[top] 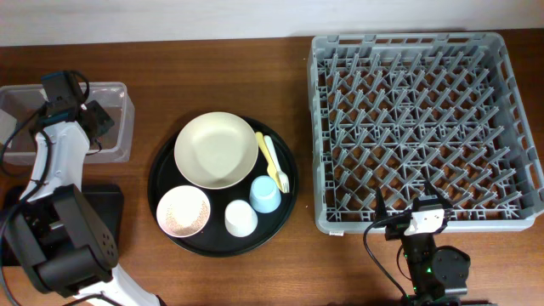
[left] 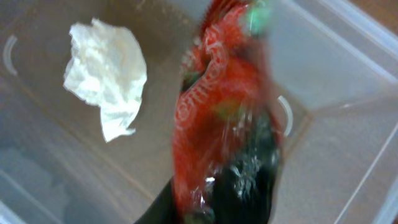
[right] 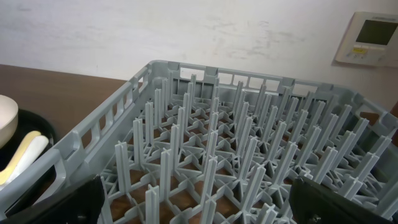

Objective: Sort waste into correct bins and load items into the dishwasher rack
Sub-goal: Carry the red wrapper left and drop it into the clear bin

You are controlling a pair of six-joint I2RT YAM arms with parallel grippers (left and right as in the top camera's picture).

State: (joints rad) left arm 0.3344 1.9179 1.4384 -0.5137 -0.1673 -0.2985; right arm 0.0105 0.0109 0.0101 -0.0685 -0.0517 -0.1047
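My left gripper (top: 95,119) hangs over the clear plastic box (top: 115,102) at the far left. In the left wrist view it is shut on the red foil wrapper (left: 214,106), which is blurred and sticks out above the box floor (left: 323,149). The crumpled white napkin (left: 106,71) lies inside the box. My right gripper (top: 409,205) is open and empty at the near edge of the grey dishwasher rack (top: 425,51), whose pegs (right: 211,155) fill the right wrist view. The rice is out of view.
A round black tray (top: 163,170) holds the cream bowl-plate (top: 216,150), pink bowl (top: 183,211), white cup (top: 240,218), light blue cup (top: 265,195) and the white fork and yellow utensil. The shallow black tray (top: 109,204) lies at the near left, partly under my left arm.
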